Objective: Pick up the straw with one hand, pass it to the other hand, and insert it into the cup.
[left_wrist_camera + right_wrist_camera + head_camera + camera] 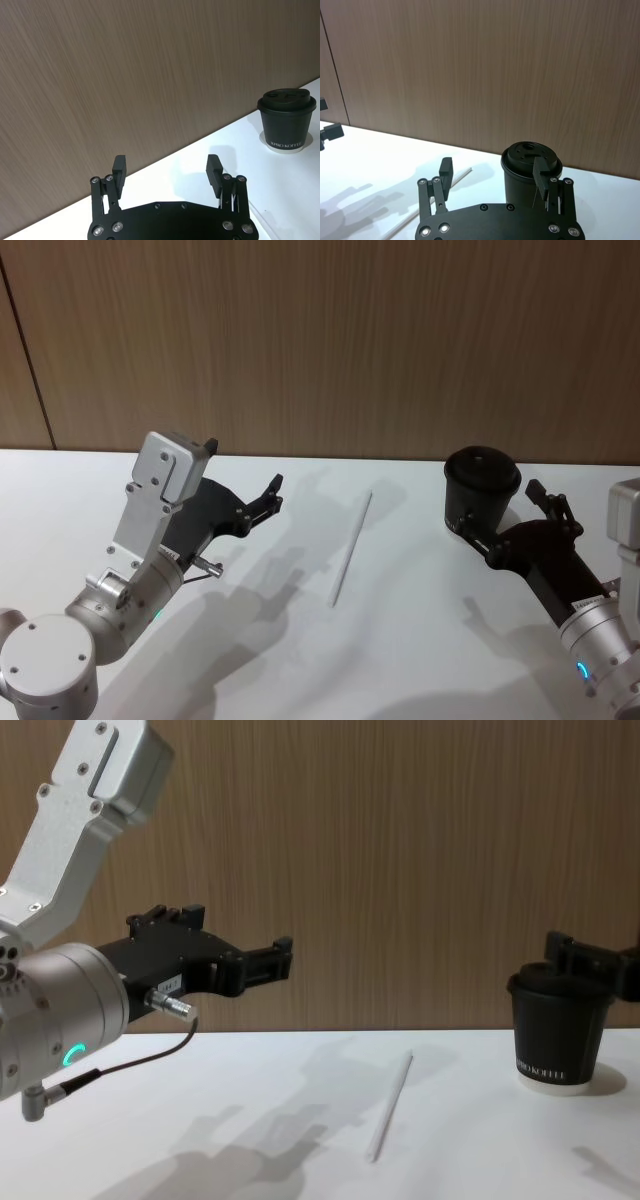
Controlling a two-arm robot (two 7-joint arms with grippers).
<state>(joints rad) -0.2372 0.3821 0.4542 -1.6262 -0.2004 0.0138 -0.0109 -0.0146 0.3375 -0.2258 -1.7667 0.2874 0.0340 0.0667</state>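
L gripper (166, 162) & R gripper (493, 167): flat black plate bodies, silver screws (116, 227) just behind jaws. Further back, L wrist (60, 1020): silver cyl. w/ glowing green ring (70, 1055), thin dark cable (130, 1065), metal plug (168, 1005).

This looks like a robot test station in a lab or demonstration room rather than a home or kitchen; a plain white worktop (420, 640) stands against a wall (320, 340) of brown wood-grain panels, with a dark vertical seam (25, 350) at the far left; on the worktop are a black lidded paper coffee cup (558, 1035) with small white lettering at the far right and a white straw (352, 545) lying near the middle; the left end effector (167, 167) and right end effector (493, 170), black on silver machined wrists, hang over it; a green ring (68, 1055) glows on the left wrist.
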